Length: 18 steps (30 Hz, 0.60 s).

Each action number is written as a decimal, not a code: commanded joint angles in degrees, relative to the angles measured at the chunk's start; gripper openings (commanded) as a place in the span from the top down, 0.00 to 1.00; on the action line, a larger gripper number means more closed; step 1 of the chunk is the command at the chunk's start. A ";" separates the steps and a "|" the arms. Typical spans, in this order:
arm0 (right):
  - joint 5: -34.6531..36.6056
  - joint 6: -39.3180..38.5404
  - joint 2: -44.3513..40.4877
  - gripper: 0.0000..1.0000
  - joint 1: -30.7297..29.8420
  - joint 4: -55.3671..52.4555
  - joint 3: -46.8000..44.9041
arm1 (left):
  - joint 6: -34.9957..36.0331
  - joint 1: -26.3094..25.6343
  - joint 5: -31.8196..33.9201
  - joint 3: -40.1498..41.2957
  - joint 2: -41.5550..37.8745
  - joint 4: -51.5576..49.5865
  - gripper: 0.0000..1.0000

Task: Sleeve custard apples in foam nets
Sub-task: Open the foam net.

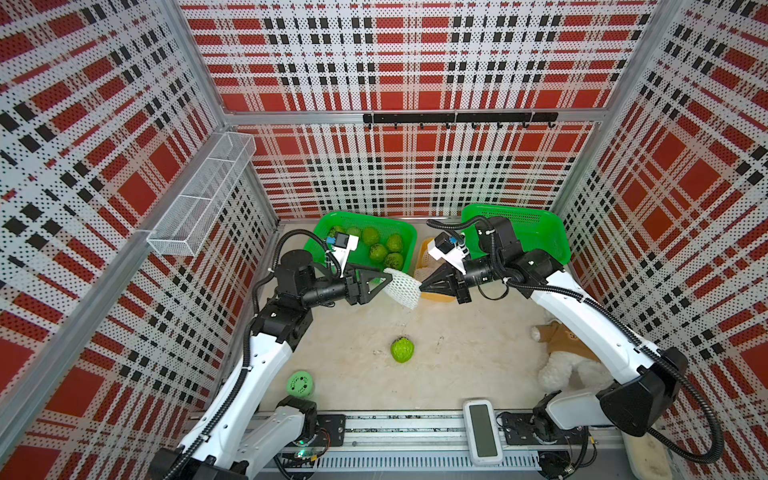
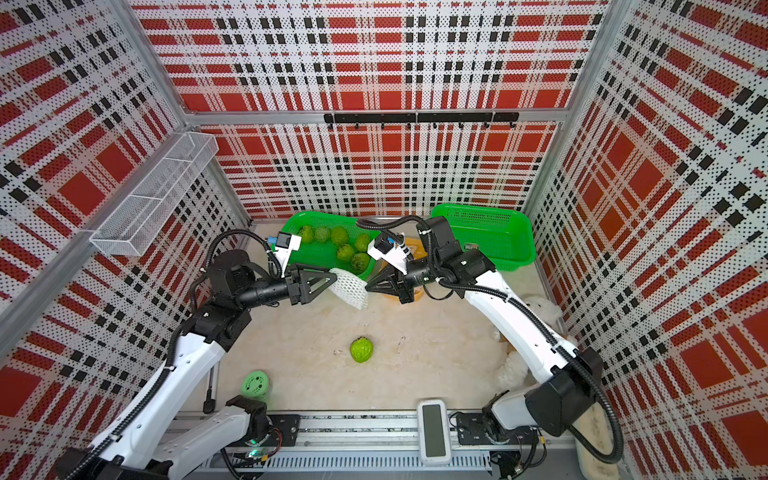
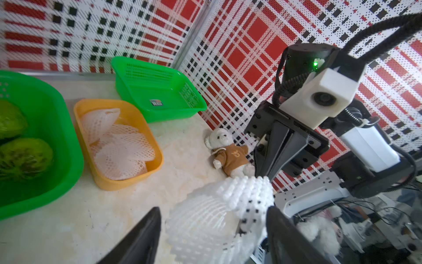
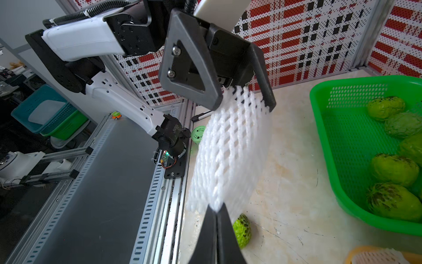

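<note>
1. A white foam net (image 4: 230,148), diamond-meshed and flattened, hangs in mid-air above the table (image 4: 296,160).
2. The right gripper (image 4: 215,210) pinches one end tight.
3. The left gripper (image 4: 244,104) straddles the other end, jaws apart.

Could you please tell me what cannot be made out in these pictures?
Left claw: whether it grips the net is unclear.
Teddy bear: right arm partly hides it, in both top views.
Basket sticker: too small to read, left wrist view.
</note>
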State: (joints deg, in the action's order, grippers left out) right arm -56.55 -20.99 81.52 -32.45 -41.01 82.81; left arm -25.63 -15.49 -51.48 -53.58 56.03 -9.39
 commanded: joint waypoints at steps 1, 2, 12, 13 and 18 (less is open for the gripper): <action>-0.19 -0.09 -1.44 1.00 -0.08 0.95 0.84 | 1.62 -0.64 -4.73 -1.24 -1.14 1.48 0.40; 0.36 0.39 -1.40 1.00 -0.01 1.44 0.79 | 1.88 -0.71 -5.02 -0.98 -1.83 1.41 0.42; -0.77 2.66 0.80 1.00 -0.08 3.95 3.10 | 4.09 -1.43 -5.44 0.23 -3.47 -1.86 0.58; -1.31 2.69 0.81 1.00 -0.08 4.01 3.32 | 4.20 -1.48 -4.60 0.21 -3.23 -2.03 0.52; -1.01 2.84 0.25 1.00 -0.23 4.11 3.31 | 4.80 -1.03 -3.94 0.39 -2.68 -1.43 0.54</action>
State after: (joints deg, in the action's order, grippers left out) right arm -56.21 -18.13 81.80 -32.45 -38.74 84.73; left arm -21.89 -16.53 -55.22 -53.49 53.25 -11.46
